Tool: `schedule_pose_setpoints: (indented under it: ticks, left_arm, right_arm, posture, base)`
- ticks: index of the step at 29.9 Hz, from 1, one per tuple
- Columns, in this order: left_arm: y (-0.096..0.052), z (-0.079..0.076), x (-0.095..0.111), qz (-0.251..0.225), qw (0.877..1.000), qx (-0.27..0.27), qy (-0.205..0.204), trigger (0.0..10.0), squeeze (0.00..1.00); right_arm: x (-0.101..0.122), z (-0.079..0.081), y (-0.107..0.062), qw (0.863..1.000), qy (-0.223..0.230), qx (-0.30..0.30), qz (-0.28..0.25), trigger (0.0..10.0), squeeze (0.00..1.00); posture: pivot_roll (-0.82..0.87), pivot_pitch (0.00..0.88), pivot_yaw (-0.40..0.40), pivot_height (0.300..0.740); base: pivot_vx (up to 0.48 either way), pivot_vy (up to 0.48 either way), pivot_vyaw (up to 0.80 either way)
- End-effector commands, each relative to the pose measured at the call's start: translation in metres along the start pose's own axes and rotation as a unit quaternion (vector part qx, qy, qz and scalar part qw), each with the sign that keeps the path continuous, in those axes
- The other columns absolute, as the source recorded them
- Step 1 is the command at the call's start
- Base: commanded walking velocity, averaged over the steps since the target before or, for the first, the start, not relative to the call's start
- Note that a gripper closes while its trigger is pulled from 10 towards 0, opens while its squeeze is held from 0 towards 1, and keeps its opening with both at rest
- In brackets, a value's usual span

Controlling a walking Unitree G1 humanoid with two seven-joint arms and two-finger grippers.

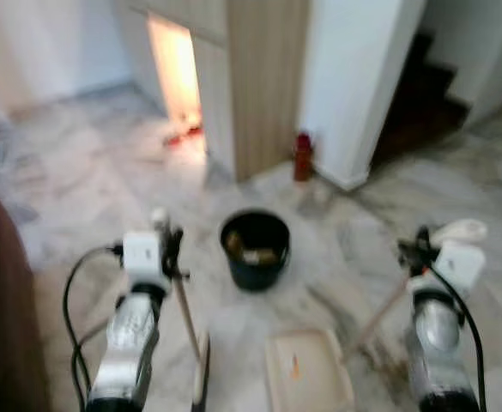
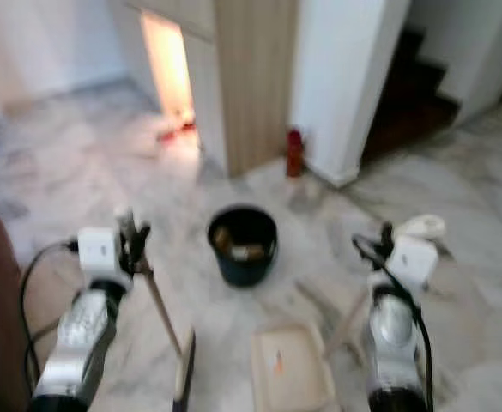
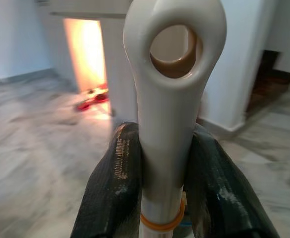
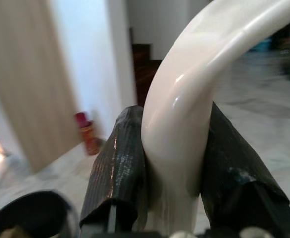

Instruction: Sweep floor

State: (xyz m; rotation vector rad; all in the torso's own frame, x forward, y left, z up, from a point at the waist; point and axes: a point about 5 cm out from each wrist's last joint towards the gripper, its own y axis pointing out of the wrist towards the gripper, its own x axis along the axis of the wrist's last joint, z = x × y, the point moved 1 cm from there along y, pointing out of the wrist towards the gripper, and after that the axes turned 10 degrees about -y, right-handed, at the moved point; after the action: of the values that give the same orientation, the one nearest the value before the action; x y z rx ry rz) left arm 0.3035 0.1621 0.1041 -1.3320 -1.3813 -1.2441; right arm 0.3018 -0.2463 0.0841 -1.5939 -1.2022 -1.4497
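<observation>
Marble floor [image 1: 87, 180], views blurred. Left gripper [image 3: 167, 163] pinches the cream broom handle with a hanging hole [image 3: 172, 89]; the stick slants down to the dark broom head [image 2: 182, 373] on the floor. Right gripper [image 4: 177, 158] grips the curved white dustpan handle [image 4: 194, 99] — the beige dustpan tray [image 1: 306, 371] lies flat between the arms. Black round bucket [image 1: 255, 249] sits just beyond, scraps inside. A red canister [image 1: 303, 157] stands by the white wall.

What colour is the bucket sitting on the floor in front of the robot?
Black. The bucket shows best in the left eye view, standing on the marble floor.
</observation>
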Motion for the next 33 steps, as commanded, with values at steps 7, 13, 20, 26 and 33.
schedule_pose_setpoints:
  ticks: [7, 13, 20, 26, 33]
  left_arm:
    - [0.008, -0.009, 0.012, -0.029, 0.999, -0.015, -0.002, 10.0, 0.00]
    - [0.006, -0.008, 0.009, -0.021, 1.000, -0.018, -0.005, 10.0, 0.00]
    - [0.014, -0.004, 0.014, -0.023, 1.000, -0.018, 0.001, 10.0, 0.00]
    - [0.018, -0.007, 0.015, -0.023, 0.999, -0.021, -0.001, 10.0, 0.00]
    - [0.020, -0.007, 0.014, -0.021, 0.999, -0.027, 0.001, 10.0, 0.00]
  right_arm:
    - [0.004, -0.005, 0.003, 1.000, -0.003, -0.009, -0.007, 10.0, 0.00]
    - [0.005, -0.005, 0.004, 1.000, -0.011, -0.006, -0.008, 10.0, 0.00]
    - [0.006, -0.007, 0.003, 1.000, -0.010, -0.018, -0.010, 10.0, 0.00]
    - [0.006, -0.009, 0.004, 1.000, -0.008, -0.024, -0.010, 10.0, 0.00]
    - [0.009, -0.009, 0.006, 0.999, -0.007, -0.031, -0.013, 10.0, 0.00]
  posture:
    - [-0.06, 0.000, 0.009, 0.740]
    - [-0.08, 0.000, 0.023, 0.740]
    - [-0.09, 0.000, 0.040, 0.740]
    - [-0.10, 0.000, 0.046, 0.740]
    - [-0.10, 0.000, 0.057, 0.740]
  base:
    - [0.000, 0.000, -0.80]
    - [0.000, 0.000, -0.80]
    - [0.000, 0.000, -0.80]
    - [0.000, 0.000, -0.80]
    - [0.000, 0.000, -0.80]
